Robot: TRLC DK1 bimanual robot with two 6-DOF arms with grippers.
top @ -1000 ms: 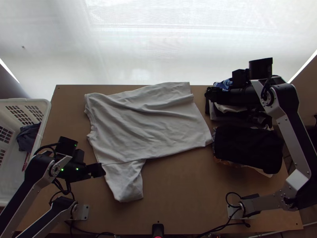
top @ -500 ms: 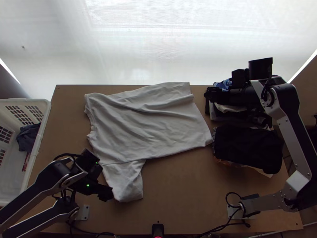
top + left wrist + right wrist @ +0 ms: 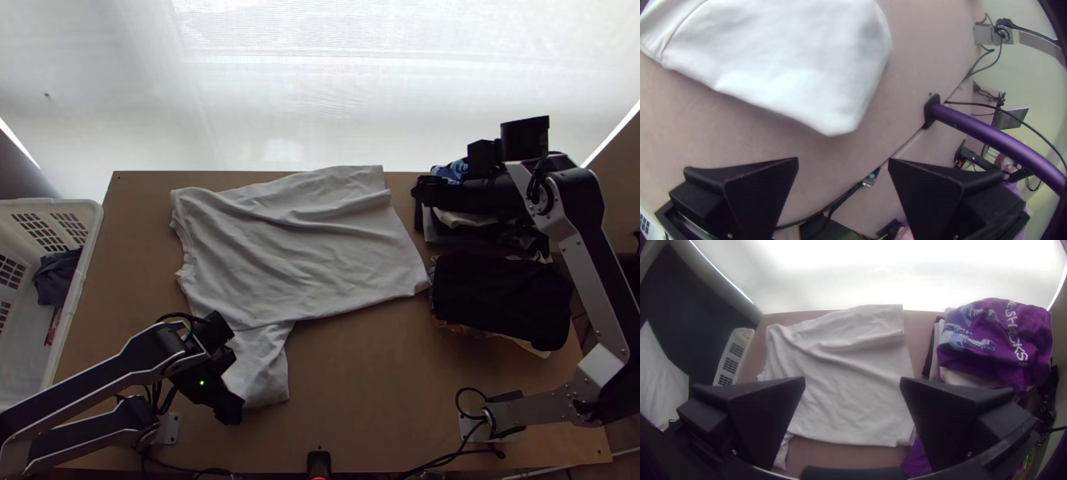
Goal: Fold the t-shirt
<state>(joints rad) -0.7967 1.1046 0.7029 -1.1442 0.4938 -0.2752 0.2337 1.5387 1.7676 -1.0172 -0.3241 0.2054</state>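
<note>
Your white t-shirt (image 3: 304,248) lies spread on the brown surface (image 3: 368,384), mostly flat, with some soft bumps and long wrinkles near its far side. Its neck side points to the left, and its wide bottom end points to the right. One sleeve (image 3: 268,368) sticks out toward you at the near left.

Your left gripper (image 3: 230,410) is by the end of that sleeve, on the side close to you. In the left wrist view, its two fingers are wide apart with nothing between them, and a bit of bare surface lies between them and the sleeve.

Your right gripper (image 3: 424,190) is at the far right, over the edge of a pile of clothes, past the bottom end of the t-shirt. In the right wrist view, its fingers are wide apart too, and it has hold of nothing.

That far pile has a purple cloth (image 3: 996,342) with a blue picture on top. Closer to you sits another pile, with a black cloth (image 3: 500,300) on top, just beside the near corner of the t-shirt's bottom end. On your left is a white basket (image 3: 94,232) with holes in its sides and a dark cloth (image 3: 54,276) inside.
</note>
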